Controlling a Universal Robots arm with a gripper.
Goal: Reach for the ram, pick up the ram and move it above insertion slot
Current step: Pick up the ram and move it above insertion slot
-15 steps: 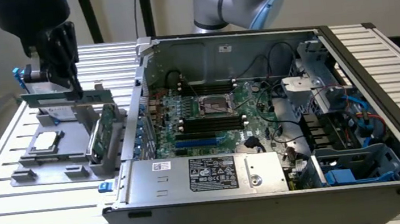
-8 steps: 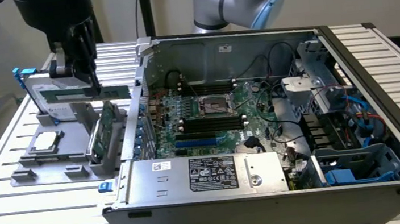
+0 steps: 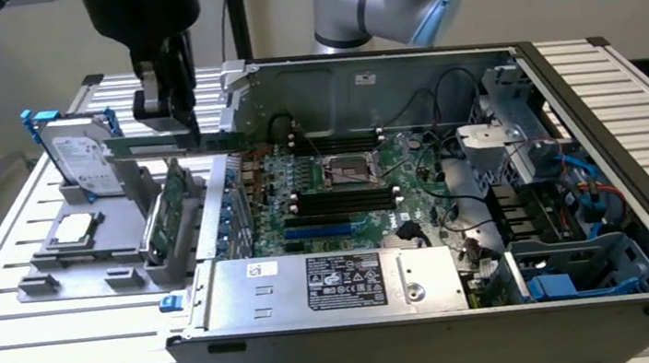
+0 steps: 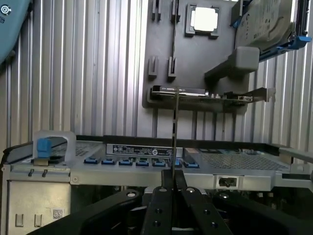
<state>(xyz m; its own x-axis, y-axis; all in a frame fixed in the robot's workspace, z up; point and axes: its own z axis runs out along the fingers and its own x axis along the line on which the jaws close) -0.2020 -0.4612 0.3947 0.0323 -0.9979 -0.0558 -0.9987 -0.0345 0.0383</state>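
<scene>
Two views told the same thing. The exterior view showed the gripper (image 3: 168,117) clamped on the ram (image 3: 171,145), held level in the air above the grey holder tray (image 3: 75,268) beside the open computer case (image 3: 440,316), whose motherboard (image 3: 338,189) lay exposed. The wrist view showed the ram (image 4: 174,132) edge-on between closed fingers (image 4: 166,188). The tray held a processor (image 4: 204,19), a hard drive (image 3: 86,155) and an expansion card (image 3: 168,215).
</scene>
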